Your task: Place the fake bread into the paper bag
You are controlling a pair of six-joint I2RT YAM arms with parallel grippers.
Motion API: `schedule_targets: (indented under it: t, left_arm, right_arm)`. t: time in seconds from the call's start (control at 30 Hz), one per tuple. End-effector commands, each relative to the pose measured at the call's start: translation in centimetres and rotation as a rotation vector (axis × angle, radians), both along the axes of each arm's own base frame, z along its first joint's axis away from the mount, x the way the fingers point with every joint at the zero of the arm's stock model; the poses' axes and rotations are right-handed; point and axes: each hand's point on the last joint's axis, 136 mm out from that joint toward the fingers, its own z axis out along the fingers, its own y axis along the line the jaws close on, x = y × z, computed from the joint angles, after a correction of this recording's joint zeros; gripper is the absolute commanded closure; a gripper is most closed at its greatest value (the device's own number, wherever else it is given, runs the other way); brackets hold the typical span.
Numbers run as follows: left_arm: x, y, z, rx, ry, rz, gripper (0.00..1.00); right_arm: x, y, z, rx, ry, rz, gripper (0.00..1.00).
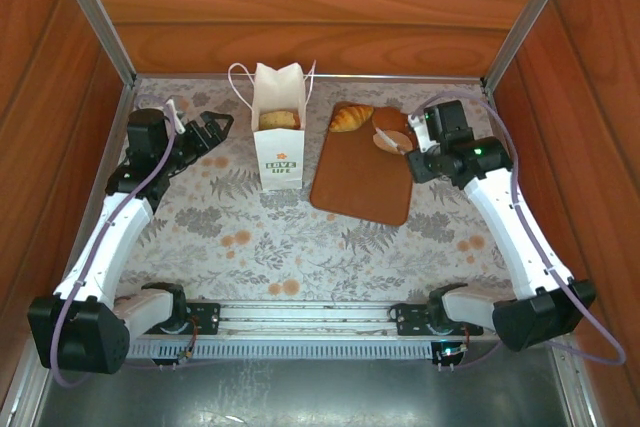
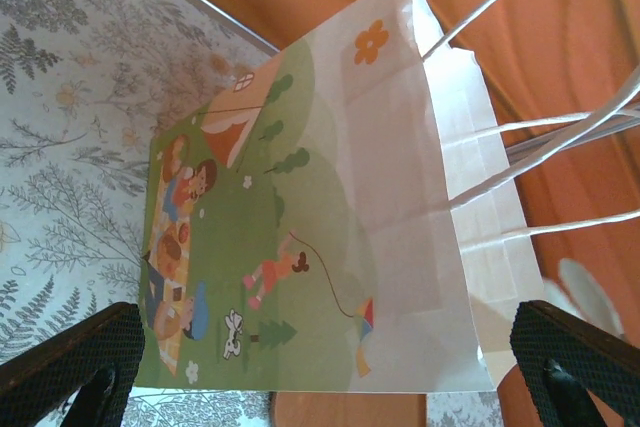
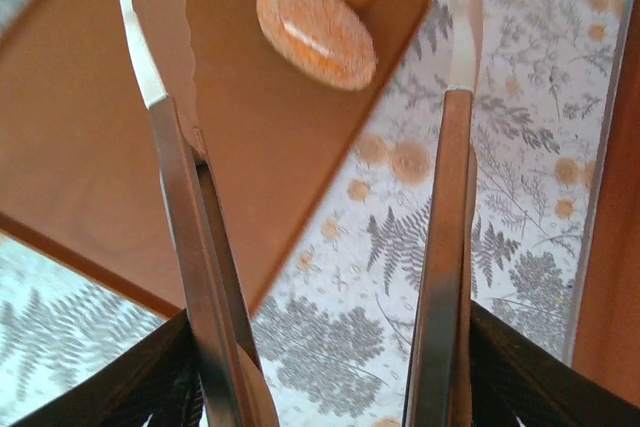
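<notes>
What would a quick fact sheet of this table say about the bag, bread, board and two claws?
paper bag: upright, open-topped, one roll inside
board: carries a croissant and two oval rolls
left gripper: open, beside the paper bag
right gripper: clamped on tongs, whose tips stand apart near the oval rolls
bread outside the bag: three pieces

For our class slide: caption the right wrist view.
Open tongs point toward an oval glazed roll on the brown board.
</notes>
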Motion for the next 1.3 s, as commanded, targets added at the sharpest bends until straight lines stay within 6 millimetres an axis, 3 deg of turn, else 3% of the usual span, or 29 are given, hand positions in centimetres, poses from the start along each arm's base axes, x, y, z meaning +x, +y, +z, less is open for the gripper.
schedule_targets:
  t: [0.0,0.2,0.37,0.63,1.27]
  left_arm:
    - [0.0,0.3,-0.3,0.016,0.000,0.002,0.00]
    - [0.3,0.1,-0.4,0.008,-0.003,-0.009,0.00]
    - [0.6,0.4,-0.1,0.023,-0.021,0.001,0.00]
    - [0.9,1.0,0.1,0.059,-0.045,0.030,0.00]
    - [1.9,1.3,0.6,0.089,-0.053,0.036,0.00]
  right_arm:
    - [0.9,-1.6,-0.4,-0.142,-0.024,0.036,0.36]
    - [1.7,-3.0,-3.6,-0.294,0.060,0.057,0.35]
    - [3.1,-3.0,-5.6,-0.352,0.087,0.085,0.34]
    - [5.6,-2.9,-7.3,-0.369,0.107,0.098,0.34]
    - [8.2,-3.4,-9.2,-0.290,0.132,0.113,0.34]
